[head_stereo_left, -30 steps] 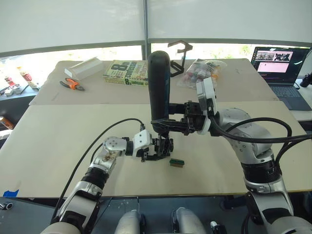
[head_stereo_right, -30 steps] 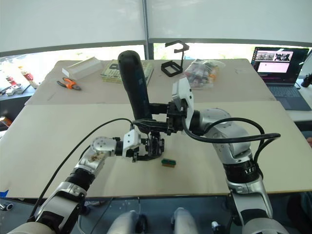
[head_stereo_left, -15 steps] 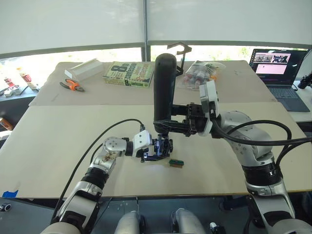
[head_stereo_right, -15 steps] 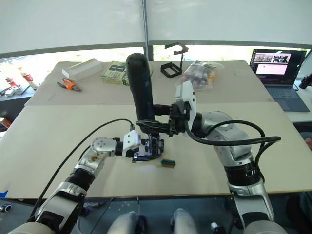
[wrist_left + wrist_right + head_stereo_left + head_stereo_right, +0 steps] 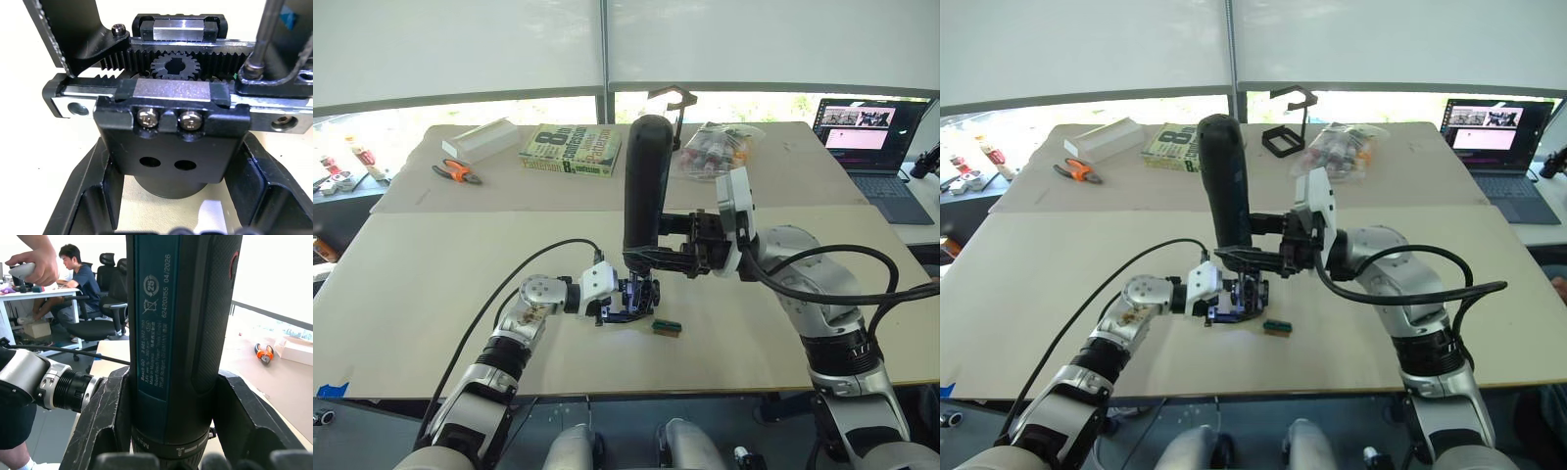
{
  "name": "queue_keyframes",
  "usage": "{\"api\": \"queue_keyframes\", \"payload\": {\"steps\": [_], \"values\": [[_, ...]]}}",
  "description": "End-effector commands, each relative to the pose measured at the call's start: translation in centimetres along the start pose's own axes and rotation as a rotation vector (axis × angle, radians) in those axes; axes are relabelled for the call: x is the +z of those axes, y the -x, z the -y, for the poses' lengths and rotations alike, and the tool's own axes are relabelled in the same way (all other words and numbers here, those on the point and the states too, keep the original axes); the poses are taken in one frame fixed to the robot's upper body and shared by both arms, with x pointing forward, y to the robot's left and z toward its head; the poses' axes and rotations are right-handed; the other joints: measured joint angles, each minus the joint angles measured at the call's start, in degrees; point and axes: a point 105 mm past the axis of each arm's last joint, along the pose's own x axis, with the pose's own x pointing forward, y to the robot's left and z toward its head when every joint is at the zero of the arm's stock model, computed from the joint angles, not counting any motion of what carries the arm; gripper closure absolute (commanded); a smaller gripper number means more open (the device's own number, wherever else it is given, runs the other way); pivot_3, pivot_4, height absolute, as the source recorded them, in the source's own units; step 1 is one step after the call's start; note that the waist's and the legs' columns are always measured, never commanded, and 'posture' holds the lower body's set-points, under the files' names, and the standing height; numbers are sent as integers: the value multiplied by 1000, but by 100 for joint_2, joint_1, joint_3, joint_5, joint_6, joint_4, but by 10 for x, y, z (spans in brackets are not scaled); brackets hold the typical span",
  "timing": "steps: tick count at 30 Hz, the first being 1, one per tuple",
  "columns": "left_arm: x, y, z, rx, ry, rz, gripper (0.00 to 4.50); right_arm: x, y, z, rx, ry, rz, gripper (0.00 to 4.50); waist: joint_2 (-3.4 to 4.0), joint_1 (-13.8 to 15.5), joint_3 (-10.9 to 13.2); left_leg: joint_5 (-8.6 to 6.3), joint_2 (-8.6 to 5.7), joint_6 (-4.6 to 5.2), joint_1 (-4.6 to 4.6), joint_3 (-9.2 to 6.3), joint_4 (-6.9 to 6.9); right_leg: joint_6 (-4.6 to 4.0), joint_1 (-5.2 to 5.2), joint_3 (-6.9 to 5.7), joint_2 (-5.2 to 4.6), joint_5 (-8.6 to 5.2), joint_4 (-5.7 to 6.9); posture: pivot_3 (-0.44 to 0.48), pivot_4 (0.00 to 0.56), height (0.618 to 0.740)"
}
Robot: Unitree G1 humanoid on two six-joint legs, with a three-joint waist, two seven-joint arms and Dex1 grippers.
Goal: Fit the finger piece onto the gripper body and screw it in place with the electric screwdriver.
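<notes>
The electric screwdriver [image 5: 642,186], a thick black cylinder, stands nearly upright over the near table, and my right gripper [image 5: 658,257] is shut on its lower part. One of the right gripper's fingers [image 5: 249,423] shows against the tool's side. The thin silver bit [image 5: 264,34] comes down onto a black part [image 5: 293,63] at one end of the gripper body's rail; it may be the finger piece. My left gripper [image 5: 625,302] is shut on the gripper body [image 5: 173,122], holding it by its round base just above the table. The body's gear, toothed racks and two screws face the left wrist camera.
A small green-and-brown block [image 5: 667,328] lies just right of the gripper body. On the far table are a book [image 5: 570,149], a white box [image 5: 481,137], orange pliers [image 5: 457,168], a black wire stand [image 5: 673,108], a plastic bag [image 5: 715,147] and a laptop [image 5: 871,137]. A person's hand [image 5: 36,262] shows in the right wrist view.
My right gripper has swung the screwdriver more upright and a little to the right. A bluish light now shows at the gripper body under the tip. The left gripper has stayed put.
</notes>
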Motion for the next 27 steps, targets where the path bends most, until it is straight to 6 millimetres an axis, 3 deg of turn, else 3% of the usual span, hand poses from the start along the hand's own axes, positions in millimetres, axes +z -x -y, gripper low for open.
{"api": "queue_keyframes", "payload": {"steps": [1,4,9,20,24,25,27], "values": [[7,9,-10,50,-39,7,2190,-8,-2,2,-14,-10,-87,2577,0,0,0,0,0,0,-1,0,0,0,-1,0,0,0,0,0,150,740],[5,9,-6,44,-32,5,2190,25,-10,-4,34,58,-22,2577,0,-1,3,0,0,0,-9,0,0,-1,-10,1,-1,0,0,0,150,740],[1,9,-2,43,-17,-2,2190,56,-11,-11,78,99,64,2577,1,-7,11,0,1,0,-41,-5,0,-10,-29,1,-1,6,-8,0,150,740],[-3,13,0,52,12,-11,2190,68,-8,-10,61,51,121,2577,0,-30,12,0,3,1,-38,-10,-1,-10,-24,1,0,5,-11,0,150,740],[-3,23,1,45,18,-15,226,77,-8,-11,50,47,139,2577,2,-70,13,0,3,0,-38,-11,-2,-10,-24,1,0,6,-10,0,150,740],[-2,26,1,45,5,-21,0,80,-7,-11,47,44,143,2577,2,-71,14,0,4,1,-39,-12,-3,-10,-26,1,0,6,-10,0,150,740],[0,31,2,46,-11,-26,0,83,-5,-10,42,40,148,2577,4,-68,15,0,4,0,-42,-16,-4,-10,-26,1,-3,6,-12,0,150,740]]}}
